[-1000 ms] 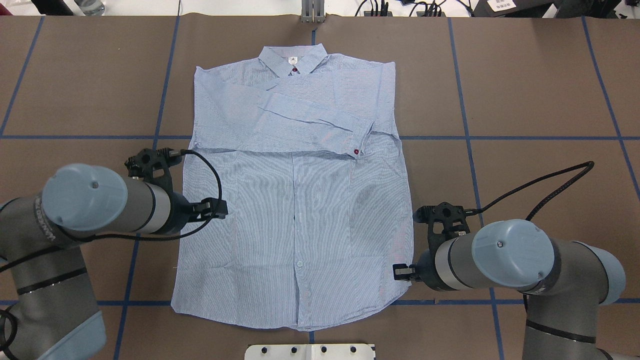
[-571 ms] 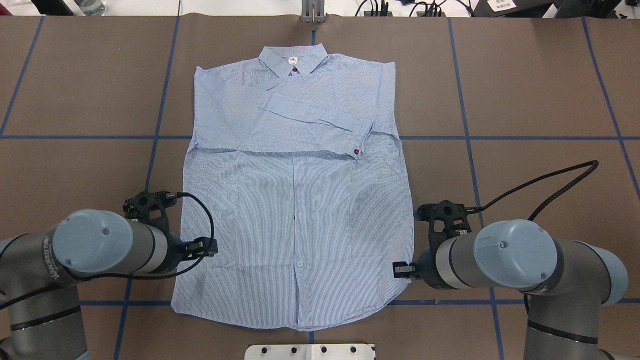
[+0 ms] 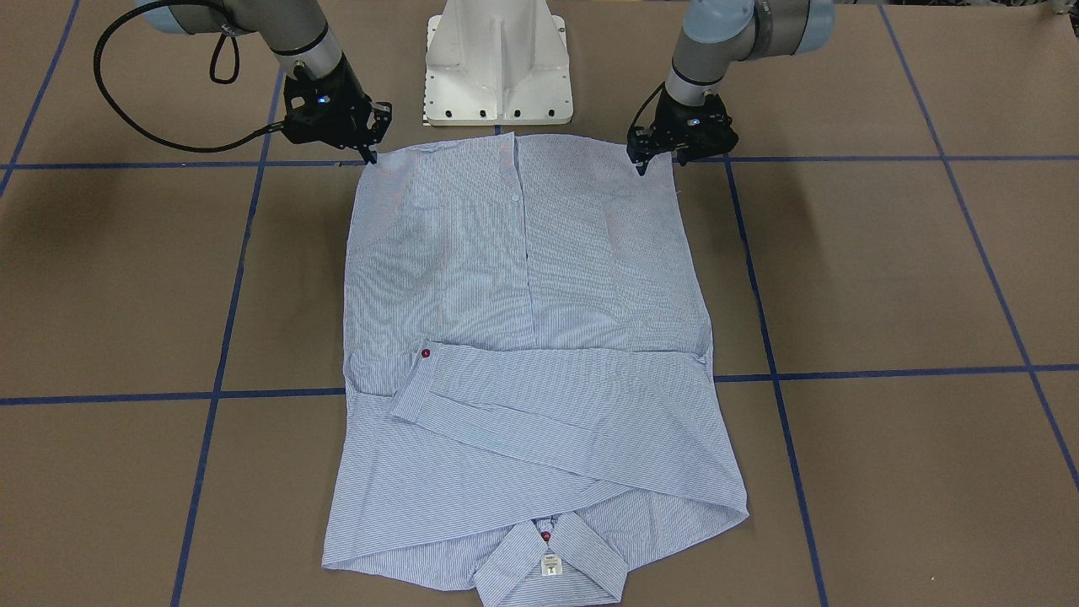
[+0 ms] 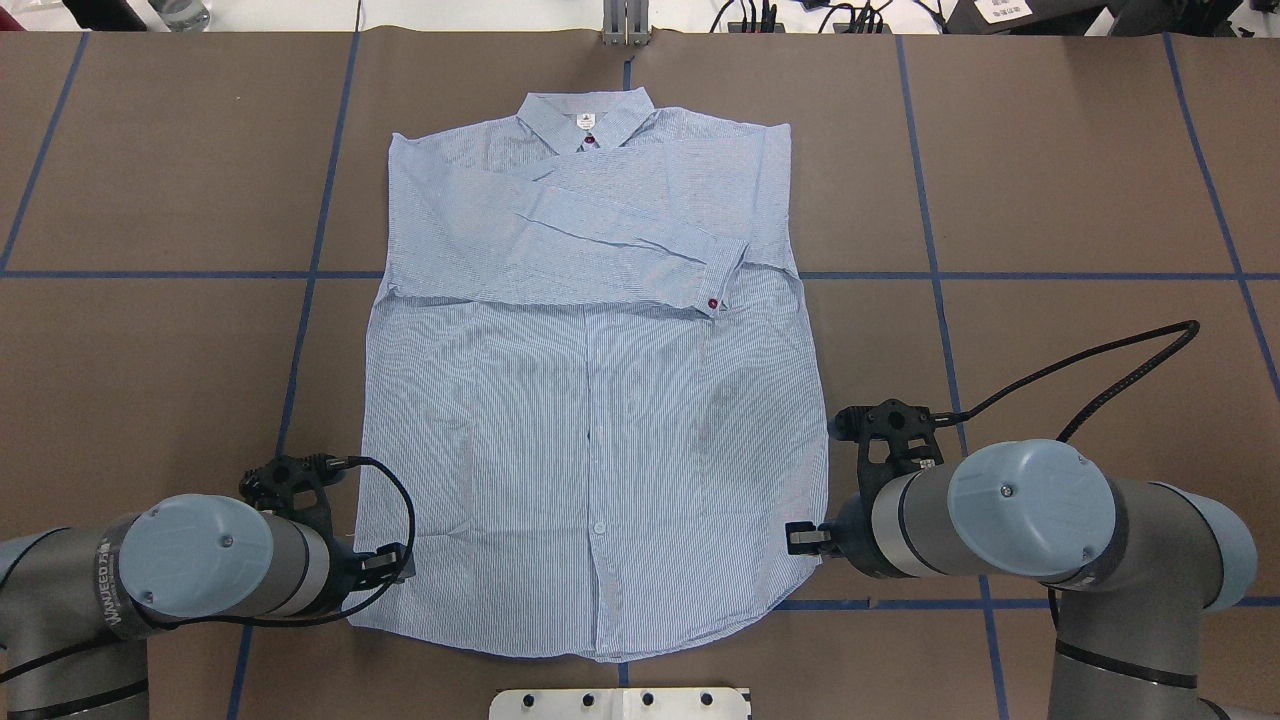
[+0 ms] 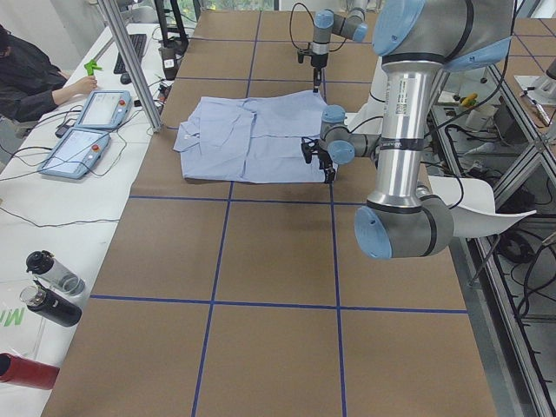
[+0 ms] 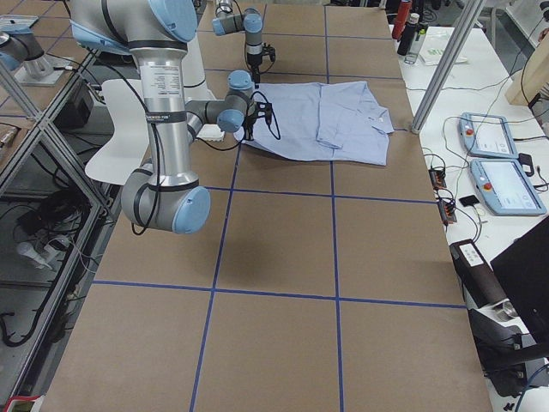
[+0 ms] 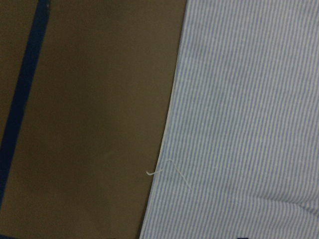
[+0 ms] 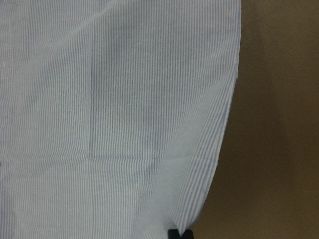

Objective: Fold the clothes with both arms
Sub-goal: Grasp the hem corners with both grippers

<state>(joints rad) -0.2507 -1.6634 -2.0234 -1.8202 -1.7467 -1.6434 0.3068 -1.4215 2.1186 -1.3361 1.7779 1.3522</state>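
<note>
In the middle of the brown surface (image 4: 1050,200), the shirt (image 4: 590,450) lies flat and face up. Its collar (image 4: 585,115) points away from the robot, and its sleeves (image 4: 620,240) are crossed over the chest. The left gripper (image 3: 657,162) hovers low at the hem corner on its own side. In the front view its fingers look spread and have hold of nothing. The right gripper (image 3: 371,155) sits at the opposite hem corner, with its tips right on the cloth's edge in the wrist view. It has closed on the fabric.

The step in hand looks like taking both bottom corners so the lower half can be folded up toward the collar. To do it well, each gripper should pinch just inside the corner and catch both layers of cloth, not only the top one. Neither arm should lift until both have a firm hold. They should then rise together at the same height and keep the hem (image 4: 600,650) taut between them. If one arm leads, the fold will likely skew and the crossed sleeves may be dragged out of place.
</note>
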